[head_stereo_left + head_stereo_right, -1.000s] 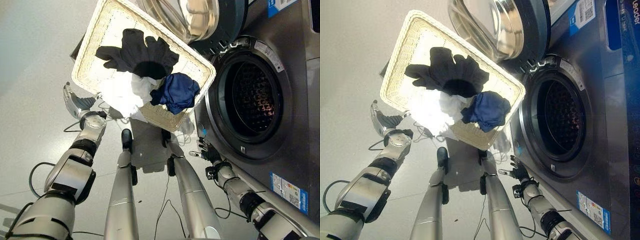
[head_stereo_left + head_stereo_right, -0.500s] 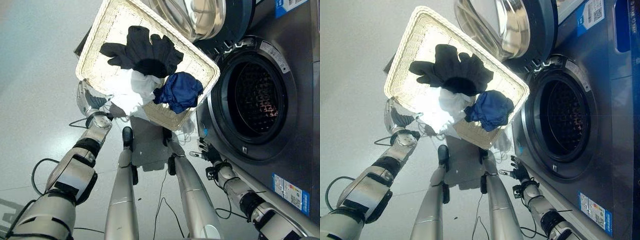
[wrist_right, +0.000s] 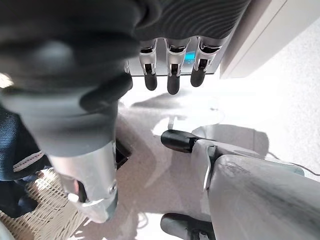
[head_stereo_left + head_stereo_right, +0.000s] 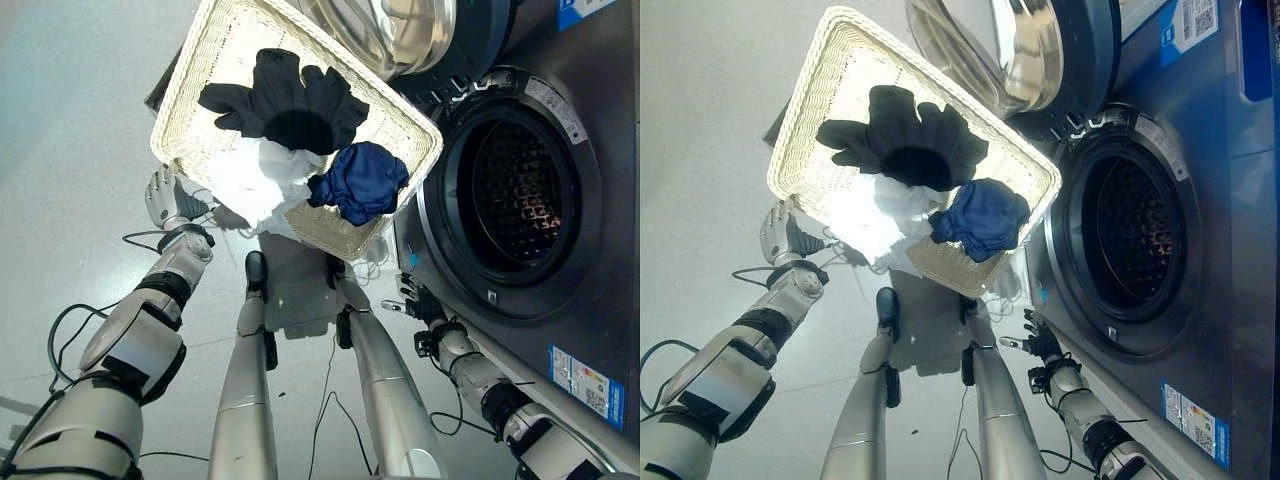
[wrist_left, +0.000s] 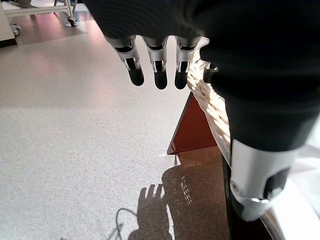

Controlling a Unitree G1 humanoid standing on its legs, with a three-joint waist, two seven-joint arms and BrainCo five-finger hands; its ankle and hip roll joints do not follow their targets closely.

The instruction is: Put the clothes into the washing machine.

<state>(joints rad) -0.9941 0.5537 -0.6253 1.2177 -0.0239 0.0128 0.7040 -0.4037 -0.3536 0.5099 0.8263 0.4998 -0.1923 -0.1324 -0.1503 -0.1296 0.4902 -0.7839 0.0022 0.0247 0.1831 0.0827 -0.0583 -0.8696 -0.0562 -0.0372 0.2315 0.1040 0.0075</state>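
in the left eye view the wicker basket (image 4: pixel 190 80) fills the upper middle of the frame holding a black garment (image 4: pixel 285 95), a white one (image 4: pixel 245 180) and a blue one (image 4: pixel 362 180), with the washing machine drum (image 4: pixel 520 195) open at the right. the left hand (image 4: pixel 165 197) sits just below the basket's lower-left rim and the right hand (image 4: pixel 412 297) low beside the machine. in the left wrist view the fingers (image 5: pixel 156 67) hang straight and apart beside the woven rim (image 5: pixel 210 107), holding nothing, and in the right wrist view the right hand's fingers (image 3: pixel 171 67) are likewise relaxed and empty; the reach should probably clear the rim, then close on one garment.

drum mouth (image 4: pixel 525 205) open, unblocked | door (image 4: pixel 400 30) swung over basket (image 4: pixel 190 75) corner | floor (image 4: pixel 70 120) left open
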